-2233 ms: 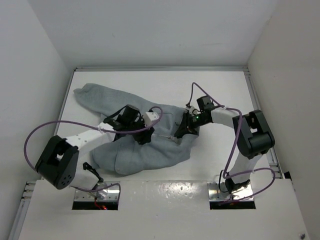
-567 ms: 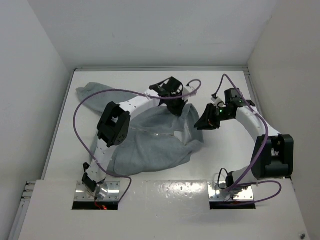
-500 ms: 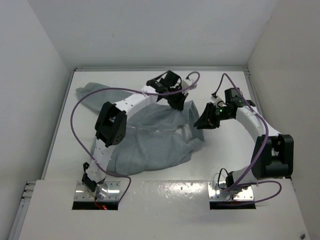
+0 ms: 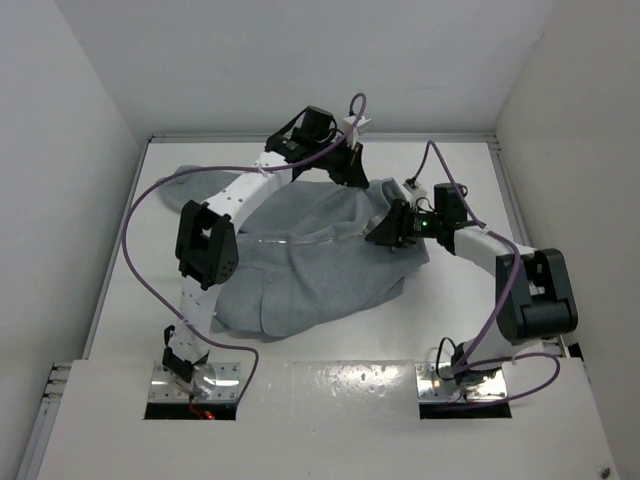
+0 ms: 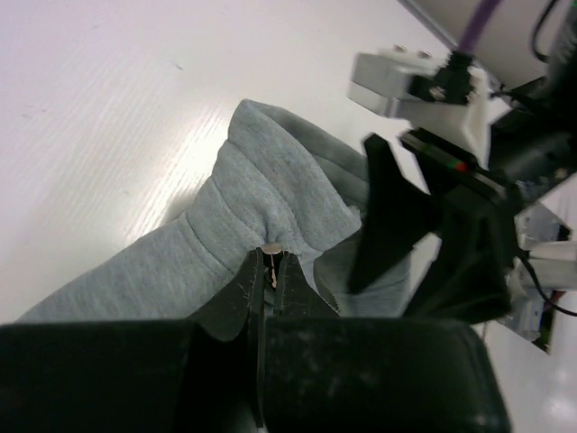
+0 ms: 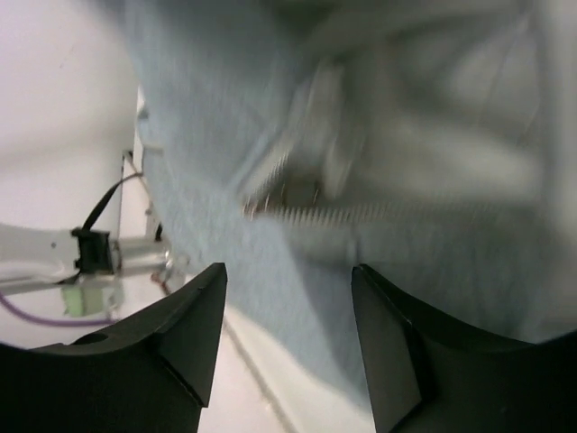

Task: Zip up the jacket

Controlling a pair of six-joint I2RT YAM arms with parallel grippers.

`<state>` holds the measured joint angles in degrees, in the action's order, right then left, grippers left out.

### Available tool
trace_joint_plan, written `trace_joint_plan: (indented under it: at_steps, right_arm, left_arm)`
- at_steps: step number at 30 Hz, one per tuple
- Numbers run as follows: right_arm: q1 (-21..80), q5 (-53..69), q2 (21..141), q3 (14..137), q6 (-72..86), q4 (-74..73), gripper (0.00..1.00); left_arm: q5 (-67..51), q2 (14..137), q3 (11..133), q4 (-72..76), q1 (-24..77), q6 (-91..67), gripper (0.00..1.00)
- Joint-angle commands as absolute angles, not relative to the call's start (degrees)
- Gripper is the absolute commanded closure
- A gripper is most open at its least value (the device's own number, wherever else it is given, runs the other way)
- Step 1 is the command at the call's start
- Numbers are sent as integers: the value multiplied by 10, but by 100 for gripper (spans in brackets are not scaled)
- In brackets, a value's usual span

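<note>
Where the two arm bases are bolted at the near edge of the table [image 4: 470, 320], the jacket [image 4: 300, 275] begins just beyond them. It is a light grey heap spread over the left and middle of the tabletop, with its near hem bunched and rounded. A zipper [image 4: 300, 240] runs across its middle, and one sleeve [image 4: 175, 188] trails toward the far left corner. Further in, at the jacket's right edge, the right gripper [image 4: 378, 235] points left, low over the cloth. Its wrist view shows its two fingers [image 6: 185, 334] standing well apart with nothing between them, and blurred grey fabric with zipper teeth [image 6: 361, 216] fills the view beyond. Whether they touch the cloth cannot be told. Farthest back, the left arm [image 4: 235, 195] stretches over the jacket to its far right corner. There the left gripper [image 4: 352, 175] is clamped tight on a gathered fold of the fabric, which puckers into pleats at the pinch. A small pale piece shows between its fingertips, too small to identify. The right gripper sits just beside this pinch, on its near right.
</note>
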<state>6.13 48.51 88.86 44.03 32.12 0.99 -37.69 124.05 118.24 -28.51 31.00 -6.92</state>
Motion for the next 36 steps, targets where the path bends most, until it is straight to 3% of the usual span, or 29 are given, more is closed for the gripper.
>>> trace_joint_plan:
  at_steps: [1,9,13,18,27,29,33,36]
  right_arm:
    - [54,508,920,445,333,232,42]
    - [41,588,982,518,308,303,40]
    - [45,674,1032,535,389,404,40]
    - [52,729,1056,504,482,526,40]
    - [68,753,1053,464,486,575,35]
    - [75,751,1056,466,483,572,38]
    - [89,756,1059,471,481,577,55]
    - [93,766,1057,470,461,553,55]
  left_arm:
    - [-438,1233,1181,-242,303,-95,100]
    - [-484,1227,1165,-229,298,-114,100]
    - [-511,1227,1159,-204,293,-149,100]
    - [-546,1233,1159,-163,280,-191,100]
    - [-582,1238,1140,-106,270,-250,100]
    - [-582,1238,1135,-106,270,-255,100]
    - [-582,1238,1129,-83,265,-272,100]
    - [-589,1238,1129,-77,259,-280,100]
